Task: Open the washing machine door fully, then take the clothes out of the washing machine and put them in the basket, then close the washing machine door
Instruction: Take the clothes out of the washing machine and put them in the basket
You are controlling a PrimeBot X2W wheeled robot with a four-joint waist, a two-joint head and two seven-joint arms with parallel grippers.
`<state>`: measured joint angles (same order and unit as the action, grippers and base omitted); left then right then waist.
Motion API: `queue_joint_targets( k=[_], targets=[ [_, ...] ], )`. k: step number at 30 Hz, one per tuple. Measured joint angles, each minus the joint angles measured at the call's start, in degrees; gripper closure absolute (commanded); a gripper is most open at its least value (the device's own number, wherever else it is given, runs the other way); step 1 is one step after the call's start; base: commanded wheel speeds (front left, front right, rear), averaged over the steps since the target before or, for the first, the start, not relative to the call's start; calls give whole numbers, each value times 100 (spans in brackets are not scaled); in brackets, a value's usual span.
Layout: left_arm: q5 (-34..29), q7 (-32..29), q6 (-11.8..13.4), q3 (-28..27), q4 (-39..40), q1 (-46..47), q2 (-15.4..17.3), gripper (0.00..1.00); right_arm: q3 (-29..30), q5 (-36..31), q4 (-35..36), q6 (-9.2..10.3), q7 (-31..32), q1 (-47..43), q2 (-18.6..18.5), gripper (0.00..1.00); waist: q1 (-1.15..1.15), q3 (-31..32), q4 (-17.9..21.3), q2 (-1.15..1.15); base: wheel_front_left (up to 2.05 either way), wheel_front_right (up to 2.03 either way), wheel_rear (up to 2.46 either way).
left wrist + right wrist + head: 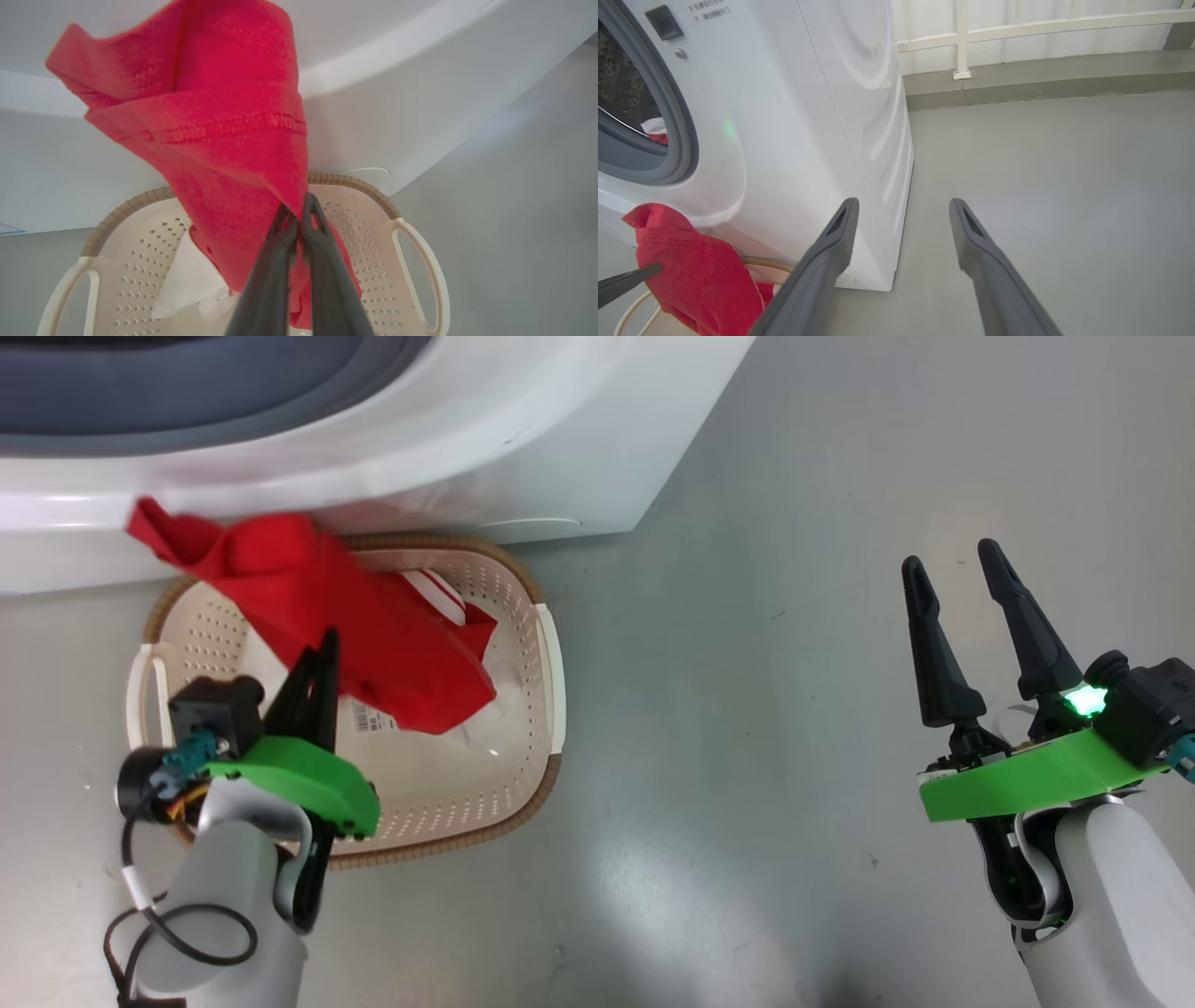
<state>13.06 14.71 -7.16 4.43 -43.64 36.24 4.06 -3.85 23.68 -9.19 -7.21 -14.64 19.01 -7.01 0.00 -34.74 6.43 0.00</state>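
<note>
Reaches forward with the left pincer (327, 649), clamped on one bright red soft garment (308, 597) hanging over the one cream perforated plastic basket (551, 663). Holds the right pincer (952, 558) nearly level above grey floor (747, 709), spread apart, empty. Inside the big white washing machine (560, 448), mostly cut off: a glimpse of red and white cloth (655, 130), impossible to count.

Pale grey forearms (1116, 905) carried green wrist brackets (1018, 786) and long dark tapered fingers (936, 658), with a looped black cable (201, 907) at lower left and a green light (1083, 700) at right.
</note>
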Motion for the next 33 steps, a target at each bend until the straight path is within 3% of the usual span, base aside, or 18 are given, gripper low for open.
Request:
queue_joint_targets(
  k=[14,20,22,23,24,25,26,33],
  targets=[
    [-75,-4,0,85,-1661,404,-43,100,-37,0,30,0,0,142,-3,0,0,-289,139,0,0,0,0],
    [-37,-5,-1,124,-2014,777,-16,100,-43,0,41,0,0,157,-3,0,0,-422,182,0,0,0,0],
    [-37,-5,-1,122,-2124,871,2,62,-42,0,41,0,0,179,-2,0,0,-472,192,0,0,0,0],
    [-37,-5,0,118,-2152,888,10,51,-42,0,40,0,0,212,-1,0,0,-488,198,0,0,0,0],
    [-37,-5,-1,112,-2179,894,13,25,-38,0,41,0,0,246,0,0,0,-498,204,0,0,0,0],
    [-37,-5,0,105,-2207,897,13,8,-37,0,42,0,0,268,0,0,0,-504,208,0,0,0,0],
    [-37,-5,-1,101,-2229,899,13,0,-34,0,42,0,0,271,0,0,0,-505,208,0,0,0,0],
    [-37,-5,-1,52,-2254,952,31,0,-26,0,42,0,0,271,0,0,0,-506,153,0,0,0,0]
  ],
)
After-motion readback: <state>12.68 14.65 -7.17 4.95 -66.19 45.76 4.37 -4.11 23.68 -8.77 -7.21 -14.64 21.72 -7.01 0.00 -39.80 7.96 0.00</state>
